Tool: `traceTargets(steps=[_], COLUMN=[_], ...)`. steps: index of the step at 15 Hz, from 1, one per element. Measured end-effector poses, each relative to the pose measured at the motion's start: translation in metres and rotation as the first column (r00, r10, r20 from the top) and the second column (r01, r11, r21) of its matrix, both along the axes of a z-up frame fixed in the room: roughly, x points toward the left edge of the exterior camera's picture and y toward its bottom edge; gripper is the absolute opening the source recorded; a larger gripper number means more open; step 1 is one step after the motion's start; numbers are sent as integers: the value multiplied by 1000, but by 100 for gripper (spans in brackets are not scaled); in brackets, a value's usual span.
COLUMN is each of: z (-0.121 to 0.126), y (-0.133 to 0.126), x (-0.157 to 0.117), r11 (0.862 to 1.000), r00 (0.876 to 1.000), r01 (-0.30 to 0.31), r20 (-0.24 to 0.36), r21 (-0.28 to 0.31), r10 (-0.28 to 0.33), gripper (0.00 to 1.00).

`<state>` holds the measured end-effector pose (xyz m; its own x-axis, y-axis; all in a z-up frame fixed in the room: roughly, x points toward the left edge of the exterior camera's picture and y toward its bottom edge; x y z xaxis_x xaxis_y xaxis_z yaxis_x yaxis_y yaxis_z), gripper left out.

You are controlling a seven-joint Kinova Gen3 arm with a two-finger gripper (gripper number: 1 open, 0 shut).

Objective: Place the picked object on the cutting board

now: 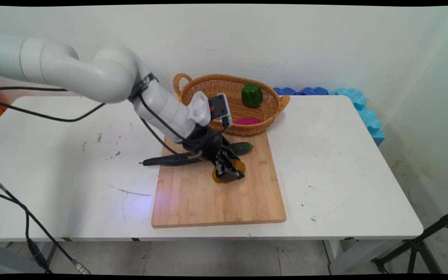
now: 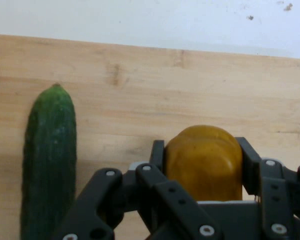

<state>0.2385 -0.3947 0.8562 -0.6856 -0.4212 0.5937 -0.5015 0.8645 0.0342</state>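
**Claw clamped on a yellow pepper over the cutting board**

The bamboo cutting board [image 1: 218,198] lies nearest, on the white counter [image 1: 344,163]. Over its middle the claw [image 1: 228,171] has its fingers [image 2: 158,156] closed against both sides of a yellow bell pepper [image 2: 204,161]. Just beyond lies a cucumber [image 1: 242,147]. At the far edge, a wicker basket [image 1: 208,87] holds a green bell pepper [image 1: 252,95] and a magenta object [image 1: 247,121].

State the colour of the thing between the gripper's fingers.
Yellow: the pepper in the gripper shows best in the hand view.
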Motion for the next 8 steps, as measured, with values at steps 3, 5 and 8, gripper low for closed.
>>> traceTargets(steps=[3, 5, 8], z=[-19, -30, -39], y=[1, 2, 3], x=[-4, -6, -8], r11=[1000, 1000, 1000], r00=[1000, 1000, 1000], r01=[-2, 0, 3], r20=[-2, -4, -6], r21=[5, 5, 4], r10=[2, 0, -3], gripper=[0, 100, 100])
